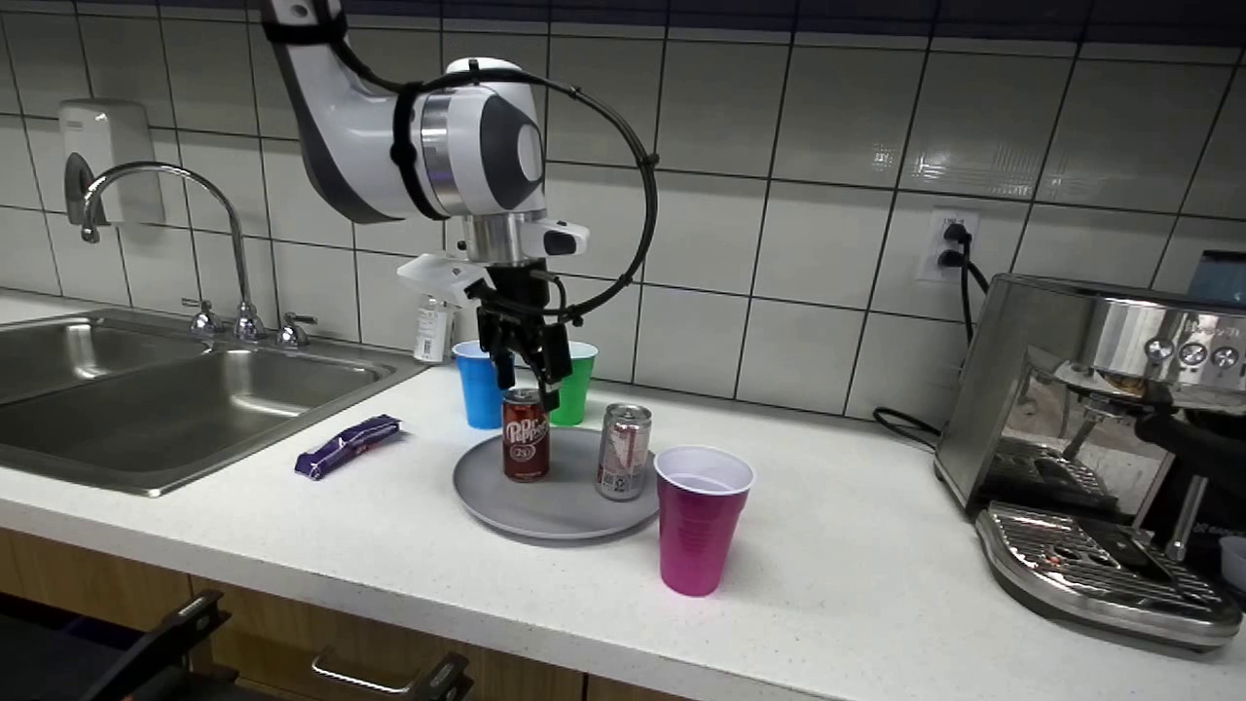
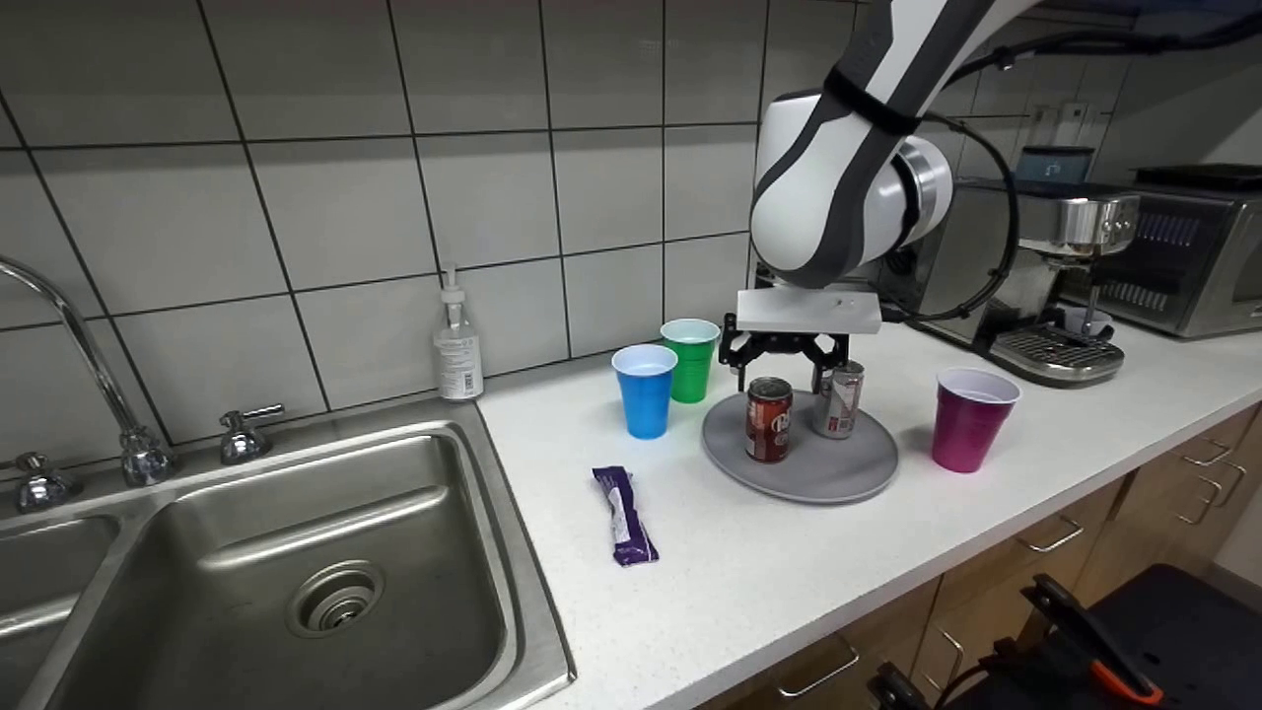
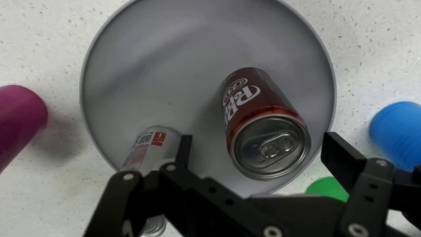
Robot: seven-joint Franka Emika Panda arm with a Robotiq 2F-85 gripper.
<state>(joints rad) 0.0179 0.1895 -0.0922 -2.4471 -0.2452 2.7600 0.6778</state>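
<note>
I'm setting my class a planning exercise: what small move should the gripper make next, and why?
Perhaps ease the gripper slightly down: its jaws stand open, holding nothing, and in the wrist view the red can shows its top between them, while the silver can sits outside.

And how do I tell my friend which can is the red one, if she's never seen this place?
Start at the metal sink, then go along the white counter to the round gray plate. On it, the red can stands closer to the sink than the silver can. It's the dark red one with big white Dr Pepper writing; its neighbor is pale and shiny.
</note>
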